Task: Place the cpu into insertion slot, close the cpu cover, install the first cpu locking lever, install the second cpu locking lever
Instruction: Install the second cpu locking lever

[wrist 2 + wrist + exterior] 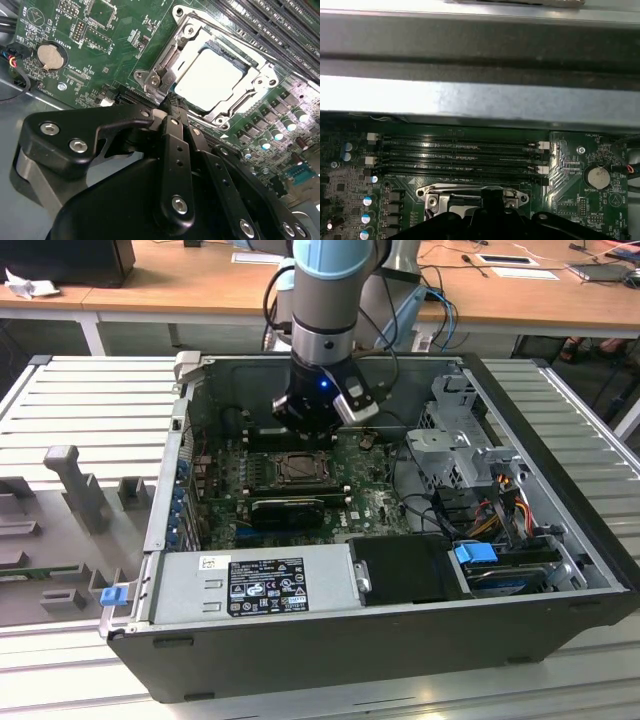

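We saw the gripper (pixel 171 107) with fingers drawn together, holding nothing, its tips at the cpu cover (pixel 187 35). That cover lay closed over the cpu (pixel 210 80) in the frame's upper right.

The exterior view looks down from high in front into the open computer case (pixel 400 640), some way off. Both wrist views ride close over my green circuit board (pixel 115 45): the second across my gripper (pixel 172 106) at the insertion slot (pixel 212 80), the first toward the memory slots (pixel 460 155).
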### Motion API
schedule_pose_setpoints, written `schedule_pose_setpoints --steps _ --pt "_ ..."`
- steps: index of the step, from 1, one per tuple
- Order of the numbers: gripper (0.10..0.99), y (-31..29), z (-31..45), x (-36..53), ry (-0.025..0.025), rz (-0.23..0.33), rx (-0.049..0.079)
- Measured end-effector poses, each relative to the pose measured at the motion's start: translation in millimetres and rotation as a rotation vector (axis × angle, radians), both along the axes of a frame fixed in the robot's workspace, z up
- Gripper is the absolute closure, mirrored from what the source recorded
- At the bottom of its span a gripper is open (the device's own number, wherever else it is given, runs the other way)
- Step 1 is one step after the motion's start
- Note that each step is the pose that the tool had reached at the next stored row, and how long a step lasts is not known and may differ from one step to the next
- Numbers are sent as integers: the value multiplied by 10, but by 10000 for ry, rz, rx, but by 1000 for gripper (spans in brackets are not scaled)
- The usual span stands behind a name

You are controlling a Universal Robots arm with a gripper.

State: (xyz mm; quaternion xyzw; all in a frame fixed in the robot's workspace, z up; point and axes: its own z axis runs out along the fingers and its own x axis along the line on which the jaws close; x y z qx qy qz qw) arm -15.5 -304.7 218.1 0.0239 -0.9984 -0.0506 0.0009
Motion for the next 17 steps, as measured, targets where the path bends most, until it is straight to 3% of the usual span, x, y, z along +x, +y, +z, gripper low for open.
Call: schedule_pose_setpoints --steps 3,7,9,11,17 --pt "980 -41 0 0 -1 -2 1" --pt "980 -47 64 0 -1 0 4" --pt "980 -47 142 -1 0 -1 8" --pt "980 -48 280 -1 1 0 12" --pt "980 -119 292 -1 0 -1 14"
